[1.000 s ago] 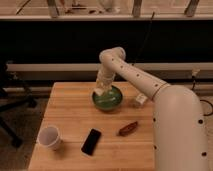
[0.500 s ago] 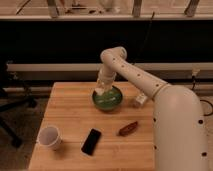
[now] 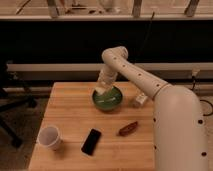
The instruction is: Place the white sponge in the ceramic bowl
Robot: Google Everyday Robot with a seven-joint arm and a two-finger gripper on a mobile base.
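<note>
The green ceramic bowl (image 3: 108,99) stands on the wooden table (image 3: 70,110), at the middle of its far half. My gripper (image 3: 102,89) points down over the bowl's left rim, at the end of the white arm that reaches in from the right. A small cream-white block, the white sponge (image 3: 100,91), shows at the gripper's tip, now released at the rim. The gripper body hides part of the bowl's far rim.
A white cup (image 3: 50,137) stands at the front left. A black phone (image 3: 91,141) lies in front of the bowl. A brown oblong item (image 3: 128,129) lies to the front right. A small white carton (image 3: 140,99) stands right of the bowl by the arm.
</note>
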